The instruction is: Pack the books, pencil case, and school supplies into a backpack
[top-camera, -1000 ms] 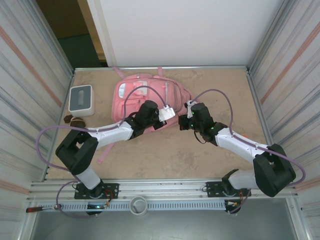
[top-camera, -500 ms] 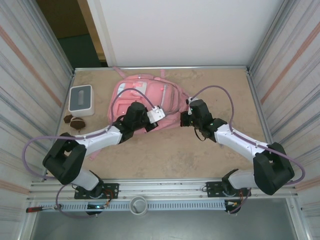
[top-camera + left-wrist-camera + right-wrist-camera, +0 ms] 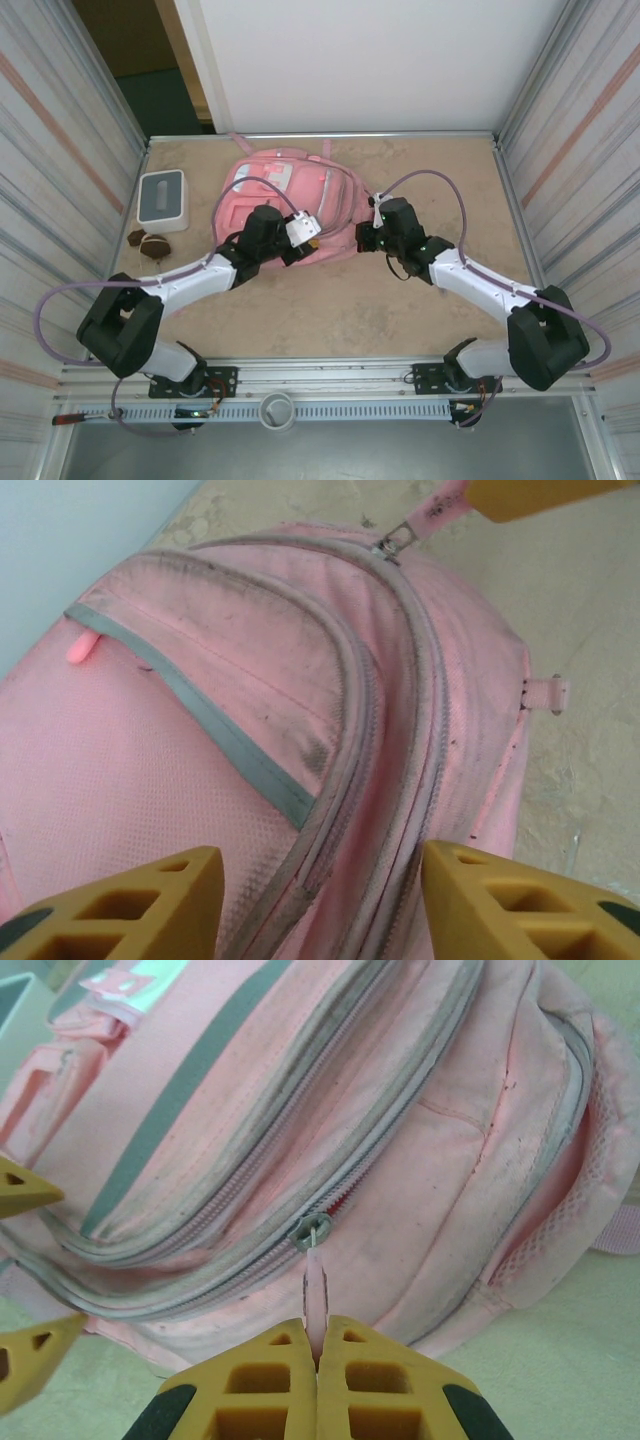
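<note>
a: tool state?

b: the right gripper (image 3: 317, 1345) is closed on the pink zipper pull (image 3: 316, 1282), pinching the tab just below the metal slider (image 3: 310, 1230). the left gripper (image 3: 320, 880) is spread wide and holds nothing. it hovers over the bag's front panel.

a: location of the work item?

b: the backpack (image 3: 335, 190) lies flat on the table (image 3: 440, 180), at 12 o'clock from the arm bases. the right gripper sits at its 4 o'clock edge, the left gripper at its 6 o'clock edge.

a: procedure for this step?

b: this reads as running the slider along its track. whether that opens or closes the bag cannot be told. in the right wrist view the track (image 3: 200, 1205) curves from 8 o'clock to 1 o'clock.
1. pull along that line, low to the fabric, never upward.
2. hold the tab in line with the slider.
3. lower the left gripper to pin the fabric behind the slider, so the bag does not drag.

a: cautions?

b: the tab is thin and may slip from the pinch. soft fabric is likely to bunch at the curve, so go slowly there.
</note>
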You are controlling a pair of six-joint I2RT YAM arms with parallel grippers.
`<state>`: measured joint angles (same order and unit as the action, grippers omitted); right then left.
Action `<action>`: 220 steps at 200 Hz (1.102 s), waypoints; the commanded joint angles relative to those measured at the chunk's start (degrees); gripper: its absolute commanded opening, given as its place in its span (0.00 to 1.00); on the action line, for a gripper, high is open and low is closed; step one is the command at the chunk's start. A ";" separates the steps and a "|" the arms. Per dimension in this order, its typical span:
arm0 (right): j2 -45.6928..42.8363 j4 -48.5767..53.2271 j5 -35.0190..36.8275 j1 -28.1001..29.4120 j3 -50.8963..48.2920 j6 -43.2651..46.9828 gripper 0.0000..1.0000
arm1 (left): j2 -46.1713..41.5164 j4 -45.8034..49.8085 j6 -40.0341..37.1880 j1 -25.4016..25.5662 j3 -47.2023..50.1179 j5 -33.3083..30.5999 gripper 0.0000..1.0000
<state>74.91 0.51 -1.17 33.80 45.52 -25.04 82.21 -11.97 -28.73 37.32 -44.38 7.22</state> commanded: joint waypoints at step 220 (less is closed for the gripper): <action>-2.99 -2.81 7.14 -0.81 -4.44 -1.06 0.00 | 4.13 -2.34 -2.44 5.65 -5.17 -1.66 0.00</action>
<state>72.27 -3.07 -0.89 33.85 41.23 -26.52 91.44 -12.51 -32.32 44.42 -52.31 1.45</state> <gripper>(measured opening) 0.041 0.137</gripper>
